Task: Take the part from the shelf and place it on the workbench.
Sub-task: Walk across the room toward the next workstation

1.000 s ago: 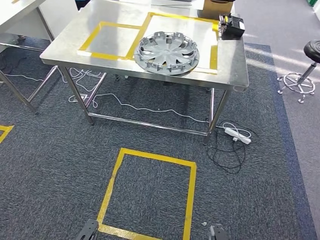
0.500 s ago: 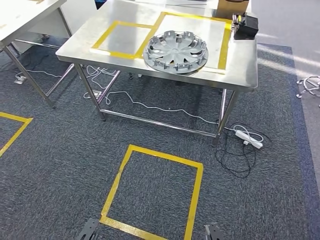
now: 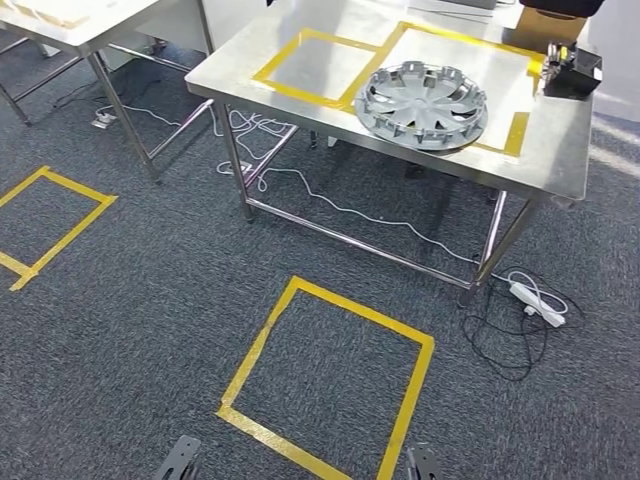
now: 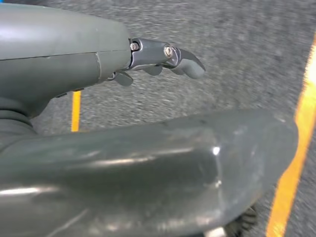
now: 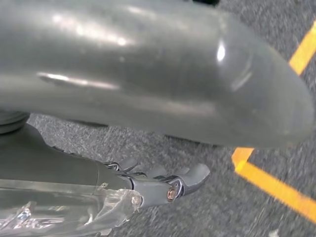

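A silver wheel cover (image 3: 420, 104) lies flat on the steel workbench (image 3: 558, 160), inside the right-hand yellow taped rectangle. The left-hand taped rectangle (image 3: 302, 65) holds nothing. My left hand (image 4: 149, 123) hangs over the grey carpet, thumb and fingers (image 4: 168, 55) stretched out and apart, holding nothing. My right hand (image 5: 149, 98) hangs the same way over the carpet, its fingers (image 5: 175, 185) extended and empty.
A black box (image 3: 571, 68) and a cardboard box (image 3: 555, 25) sit at the workbench's far right. A yellow taped square (image 3: 332, 380) marks the carpet in front of me, another (image 3: 53, 225) lies to the left. A second table (image 3: 83, 25) stands at the far left. A power strip (image 3: 537, 303) and cables lie under the bench.
The whole picture has slid to the right, so my view has turned left. The wheel cover stays where it was on the workbench. The second table and left floor square now show more fully.
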Tool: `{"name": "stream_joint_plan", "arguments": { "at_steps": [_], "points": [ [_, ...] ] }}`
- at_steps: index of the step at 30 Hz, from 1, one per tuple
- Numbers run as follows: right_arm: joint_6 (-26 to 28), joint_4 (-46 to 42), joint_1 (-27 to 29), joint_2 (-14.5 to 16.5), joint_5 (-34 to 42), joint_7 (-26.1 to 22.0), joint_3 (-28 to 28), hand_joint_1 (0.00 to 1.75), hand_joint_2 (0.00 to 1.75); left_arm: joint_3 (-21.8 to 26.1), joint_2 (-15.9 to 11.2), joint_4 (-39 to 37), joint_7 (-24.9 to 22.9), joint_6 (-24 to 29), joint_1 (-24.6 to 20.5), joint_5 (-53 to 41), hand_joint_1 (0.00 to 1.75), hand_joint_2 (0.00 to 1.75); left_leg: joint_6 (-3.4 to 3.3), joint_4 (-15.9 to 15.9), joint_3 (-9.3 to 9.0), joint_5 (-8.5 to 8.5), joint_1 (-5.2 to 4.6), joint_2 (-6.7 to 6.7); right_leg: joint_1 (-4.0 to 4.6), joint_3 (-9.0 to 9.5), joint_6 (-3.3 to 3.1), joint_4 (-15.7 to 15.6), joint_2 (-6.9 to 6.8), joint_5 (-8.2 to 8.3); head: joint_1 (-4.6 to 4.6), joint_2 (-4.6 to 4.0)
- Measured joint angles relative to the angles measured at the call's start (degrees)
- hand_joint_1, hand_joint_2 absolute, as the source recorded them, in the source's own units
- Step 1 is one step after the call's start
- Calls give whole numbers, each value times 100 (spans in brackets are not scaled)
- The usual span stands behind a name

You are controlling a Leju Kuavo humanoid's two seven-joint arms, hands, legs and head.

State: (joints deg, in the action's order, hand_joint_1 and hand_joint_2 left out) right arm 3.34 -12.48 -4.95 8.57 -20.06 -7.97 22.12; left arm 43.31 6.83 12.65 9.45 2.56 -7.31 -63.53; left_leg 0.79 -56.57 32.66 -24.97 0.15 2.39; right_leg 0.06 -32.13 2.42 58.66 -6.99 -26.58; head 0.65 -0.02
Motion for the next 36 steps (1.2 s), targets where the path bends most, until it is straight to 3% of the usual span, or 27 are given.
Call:
{"name": "stream_joint_plan", "arguments": {
  "at_steps": [1, 3, 5, 6, 7, 8, 10, 12, 14, 15, 17, 19, 21, 22, 24, 26, 28, 29, 30, 32, 34, 36],
  "points": [
    [-1, 0, 2, 0, -3, 2, 0, 0, 0, 0, -3, 0, -8, 0, 10, -4, 0, 0, -34, 7, 5, 17, 12, -65, -16, -37, 31, 108, 140, -90, 8, 0],
    [-1, 3, 26, -1, -9, 5, 0, 0, 0, -1, -2, 0, -14, -2, 0, -7, 0, 0, -88, 14, 18, 43, 29, -207, -37, -289, 73, 706, 521, -444, 36, 0],
    [3, 8, 66, -1, -11, 12, 0, 0, 0, -1, 7, 0, -14, -7, -12, -8, 0, 0, -110, 12, 33, 53, 25, -374, -35, -637, 78, 1471, 678, -766, 50, 0],
    [4, 8, 81, -1, -12, 15, 0, 0, 0, -1, 10, 0, -15, -9, -6, -8, 0, 0, -111, 10, 35, 55, 23, -460, -33, -725, 75, 1642, 696, -785, 51, 0],
    [5, 9, 88, -1, -13, 16, 0, 0, 0, -1, 12, 0, -15, -11, 1, -8, 0, 0, -108, 8, 33, 58, 24, -546, -35, -702, 68, 1568, 708, -680, 50, 0],
    [5, 9, 90, -1, -13, 17, 0, 0, 0, -1, 14, 0, -16, -11, 5, -8, 0, 0, -102, 5, 28, 61, 28, -635, -42, -567, 58, 1268, 739, -482, 50, 0],
    [5, 10, 88, -1, -15, 18, 0, 0, 0, -1, 21, 0, -16, -11, -3, -9, 0, 0, -67, -12, 31, 65, 35, -804, -83, -185, 50, 446, 975, -114, 50, 0],
    [6, 14, 84, -1, -21, 24, 0, 0, 0, -1, 25, 0, -16, -11, -14, -10, 0, 0, 1, -23, 69, 83, 41, -938, -110, 17, 40, 31, 1181, -21, 47, 0],
    [10, 15, 76, -1, -33, 40, 1, 0, 0, -1, 25, 0, -16, -11, -1, -10, 0, 0, 83, 1, 112, 123, 63, -1062, -97, 37, -7, 2, 1124, -27, 43, 0],
    [13, 15, 70, -1, -41, 47, 2, 0, 0, -1, 23, 0, -16, -10, 12, -10, 0, 0, 114, -1, 129, 121, 67, -1051, -95, 43, -44, -11, 1053, -12, 42, 0],
    [17, 15, 63, 0, -51, 52, 5, 0, 0, -2, 24, 0, -16, -9, 12, -11, 0, 0, 164, -266, 274, -60, 47, -786, -104, 60, -121, -56, 892, 15, -3, 0],
    [18, 15, 69, -2, -57, 56, 8, 0, 0, -2, 31, -1, -16, -9, -13, -10, 0, 0, 198, -979, 626, -437, 33, -426, -88, 63, -163, -71, 710, 14, -49, 0],
    [20, 15, 83, -3, -63, 63, 13, 0, 0, -2, 41, -1, -16, -7, -17, -10, 0, 0, 218, -1594, 923, -639, 42, -314, -73, 62, -173, -70, 521, 5, -54, 0],
    [20, 15, 83, -2, -64, 66, 14, 0, 0, -1, 45, -1, -16, -5, -9, -10, 0, 0, 220, -1617, 929, -577, 44, -293, -71, 64, -171, -70, 436, 1, -54, 0],
    [19, 15, 73, -1, -64, 68, 15, 0, 0, -1, 47, 0, -16, 2, 0, -10, 0, 0, 213, -1045, 610, -220, 44, -181, -73, 84, -150, -70, 290, -14, -56, 0],
    [18, 15, 70, -3, -66, 69, 16, 0, 0, -2, 52, 0, -16, 6, -19, -10, 0, 0, 181, -308, 206, 27, 13, 81, -37, 108, -97, -59, 169, -52, -63, 0],
    [18, 15, 73, -5, -67, 73, 17, 0, 0, -2, 60, 0, -16, 7, -32, -9, 0, 0, 106, -27, 74, 49, -20, 172, 1, 140, -40, -65, 57, -84, -58, 0],
    [17, 15, 71, -5, -68, 77, 17, 0, 0, -2, 59, 0, -16, 7, -26, -8, 0, 0, 51, -19, 84, 52, -23, 89, 0, 167, -15, -80, -5, -92, -55, 0],
    [16, 15, 67, -4, -70, 81, 17, 0, 0, -1, 57, 0, -16, 7, -10, -8, 0, 0, 15, -11, 84, 57, -20, 21, -13, 188, 20, -84, -7, -111, -47, 0],
    [9, 15, 61, -3, -76, 93, 16, 0, 0, -1, 52, 0, -16, 10, 10, -8, 0, 0, -63, 2, 79, 75, -3, -117, -42, 126, 76, 133, 249, -289, -29, 0],
    [4, 16, 76, -3, -81, 110, 16, 0, 0, -1, 56, 0, -16, 14, 3, -8, 0, 0, -116, 5, 81, 85, 5, -257, -53, -179, 92, 820, 598, -657, -2, 0],
    [3, 19, 105, -3, -89, 128, 17, 0, 0, -1, 62, 0, -16, 15, 4, -8, 0, 0, -134, 3, 85, 86, -4, -426, -49, -537, 82, 1518, 691, -897, 8, 0]
  ]
}}
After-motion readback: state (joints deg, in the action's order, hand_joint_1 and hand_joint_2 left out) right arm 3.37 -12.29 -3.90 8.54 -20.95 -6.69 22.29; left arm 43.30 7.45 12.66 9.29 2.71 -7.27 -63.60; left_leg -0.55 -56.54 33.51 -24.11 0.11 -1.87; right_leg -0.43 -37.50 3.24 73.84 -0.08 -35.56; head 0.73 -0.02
